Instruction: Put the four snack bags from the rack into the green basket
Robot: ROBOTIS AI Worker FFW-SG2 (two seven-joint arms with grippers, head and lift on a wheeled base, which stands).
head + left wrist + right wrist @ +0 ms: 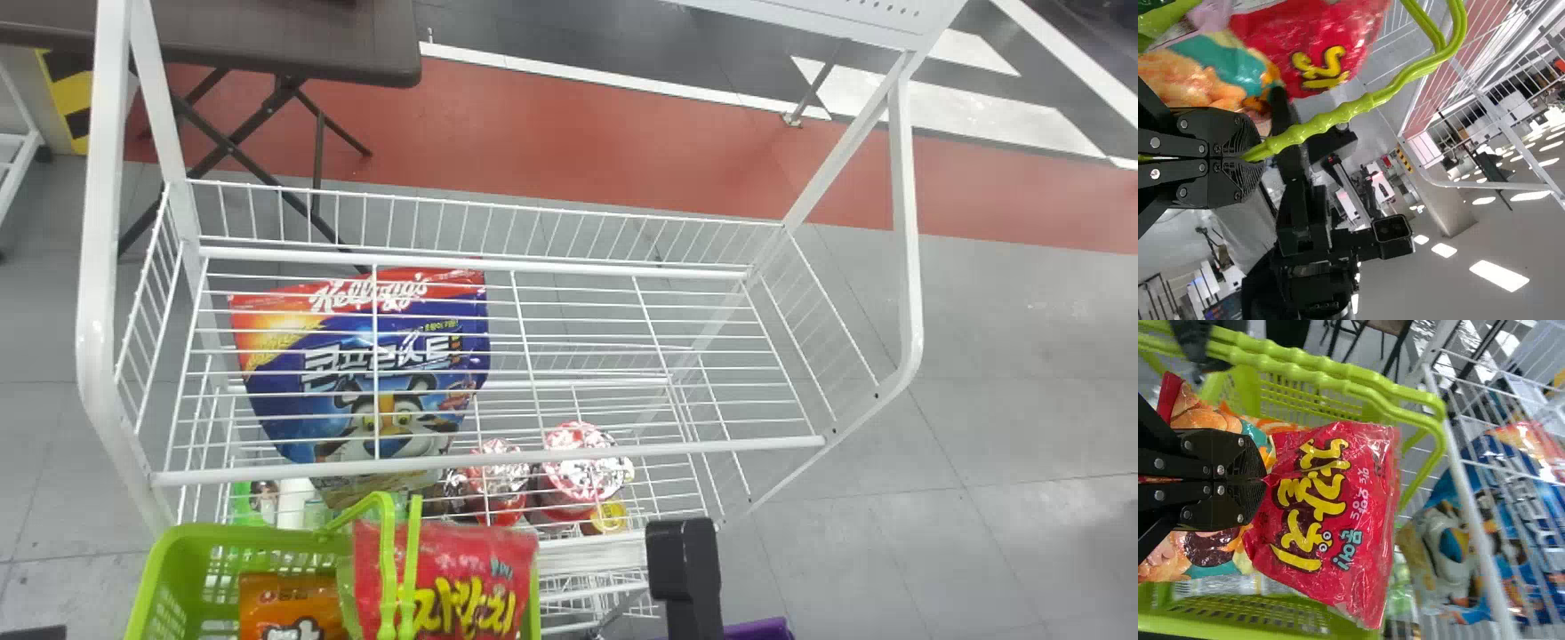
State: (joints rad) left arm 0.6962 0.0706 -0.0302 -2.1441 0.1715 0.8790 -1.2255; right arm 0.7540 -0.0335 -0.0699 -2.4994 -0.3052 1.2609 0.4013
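Note:
In the head view the green basket (pixel 160 578) is at the lower left, with an orange snack bag (pixel 289 604) inside and a red snack bag (pixel 462 578) at its right part. A black part of my right arm (pixel 682 569) stands right of the basket. In the right wrist view my right gripper (pixel 1263 480) is shut on an edge of the red bag (pixel 1331 513), over the basket (pixel 1305 393), with other colourful bags behind its fingers. In the left wrist view my left gripper (pixel 1248 157) is shut on the green basket handle (pixel 1358 107), beside the bags.
A white wire rack (pixel 489 462) spans the middle. Beneath its upper wires lie a large blue cereal bag (pixel 356 356) and red-topped containers (pixel 582 462). A brown table (pixel 267 44) stands at the back left. A purple object (pixel 760 629) shows at the bottom edge.

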